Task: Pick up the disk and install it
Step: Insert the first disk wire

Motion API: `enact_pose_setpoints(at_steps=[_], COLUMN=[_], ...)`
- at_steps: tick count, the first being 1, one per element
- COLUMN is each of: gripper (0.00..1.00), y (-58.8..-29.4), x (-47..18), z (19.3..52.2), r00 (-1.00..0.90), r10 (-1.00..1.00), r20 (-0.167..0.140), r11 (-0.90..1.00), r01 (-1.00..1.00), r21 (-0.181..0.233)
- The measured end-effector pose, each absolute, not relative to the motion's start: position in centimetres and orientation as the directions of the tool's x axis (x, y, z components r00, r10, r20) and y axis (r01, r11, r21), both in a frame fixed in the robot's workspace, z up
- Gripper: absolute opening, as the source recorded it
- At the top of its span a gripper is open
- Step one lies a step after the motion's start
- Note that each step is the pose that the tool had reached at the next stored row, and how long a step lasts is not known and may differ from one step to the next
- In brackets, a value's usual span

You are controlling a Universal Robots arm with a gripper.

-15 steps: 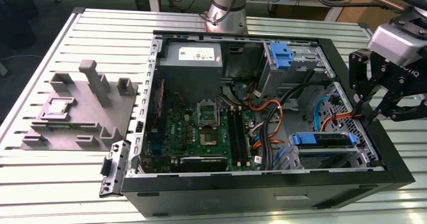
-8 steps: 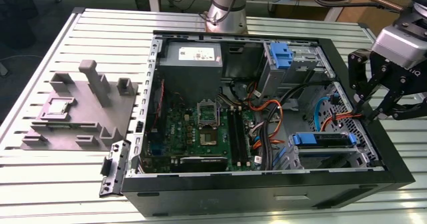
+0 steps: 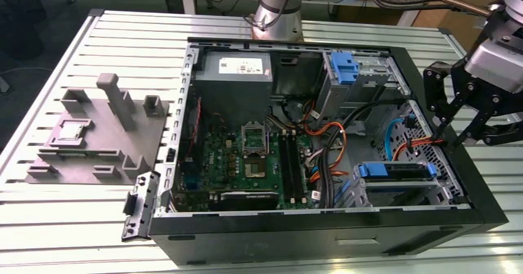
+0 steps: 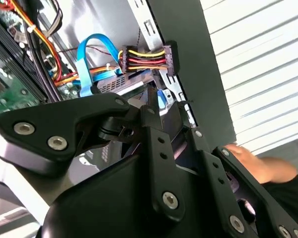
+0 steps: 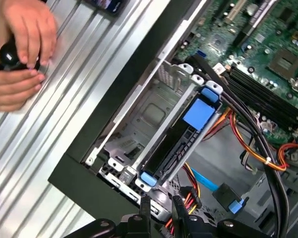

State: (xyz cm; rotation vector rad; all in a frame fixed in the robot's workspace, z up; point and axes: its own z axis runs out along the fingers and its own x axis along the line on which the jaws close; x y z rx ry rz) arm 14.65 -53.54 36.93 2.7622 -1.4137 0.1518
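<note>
So the tool (image 3: 459, 138) is being held over the side wall of the open PC case (image 3: 327, 243). Its fingers (image 5: 145, 210) are being held spread apart and nothing is being gripped between them. In the first wrist view the disk (image 5: 175, 148) is being shown just ahead of the fingertips. It's standing on edge in the metal drive cage (image 5: 149, 111) right by that wall, with a blue tab at each end. As far as can be told, it isn't being touched by the tool.

A bundle of yellow, red and black power cables (image 4: 144, 57) and a flat blue data cable (image 4: 83, 67) are being seen close to the tool as well. Beyond the case wall, a black knob (image 5: 10, 53) is being gripped by a person's hands (image 5: 25, 29) over the slatted tabletop (image 3: 82, 237). A grey fixture block (image 3: 98, 133) is sitting well apart from the tool, across the case.
</note>
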Motion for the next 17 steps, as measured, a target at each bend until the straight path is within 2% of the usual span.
enact_pose_setpoints(at_steps=[17], gripper=[0.31], y=[-53.54], x=[14.76], z=[36.81], r00=[0.707], r10=[-0.699], r20=[0.103], r11=[-0.712], r01=[-0.702], r21=[-0.013])
